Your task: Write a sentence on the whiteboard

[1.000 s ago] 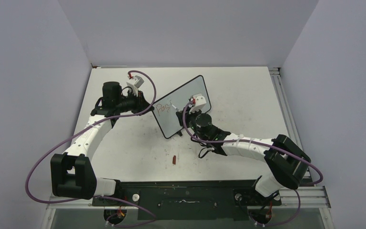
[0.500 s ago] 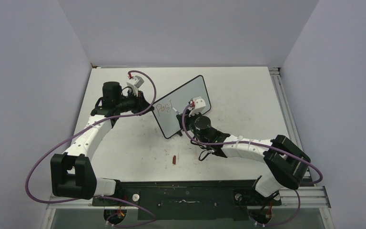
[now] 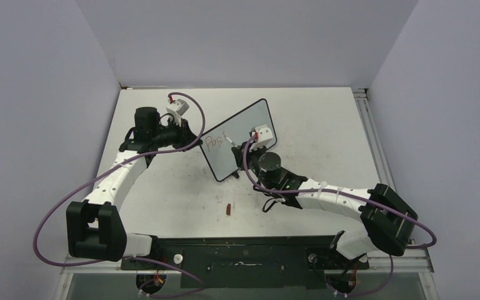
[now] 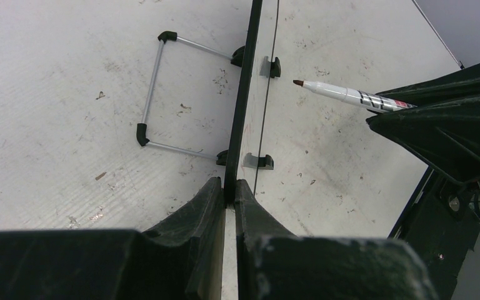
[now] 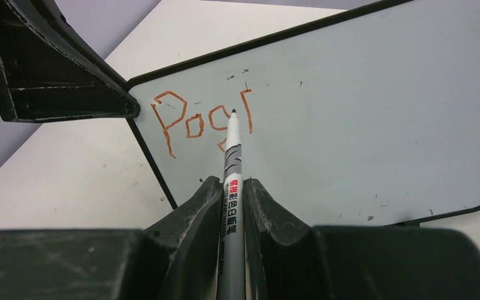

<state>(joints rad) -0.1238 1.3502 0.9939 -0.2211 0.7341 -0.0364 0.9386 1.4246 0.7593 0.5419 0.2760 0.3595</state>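
Whiteboard is standing tilted near the centre of the tabletop, leaning on a wire stand behind it. Left pincer is clamping the board's 9 o'clock edge, fingers pressed against the frame. Right pincer is reaching in from 5 o'clock and gripping a marker. Its tip is hovering just off the face, with a thin gap showing in the left wrist view. The sentence is sitting at the board's 9 o'clock end, reddish letters reading roughly "Pog" plus one stroke. A small red cap is lying at 6 o'clock of the board.
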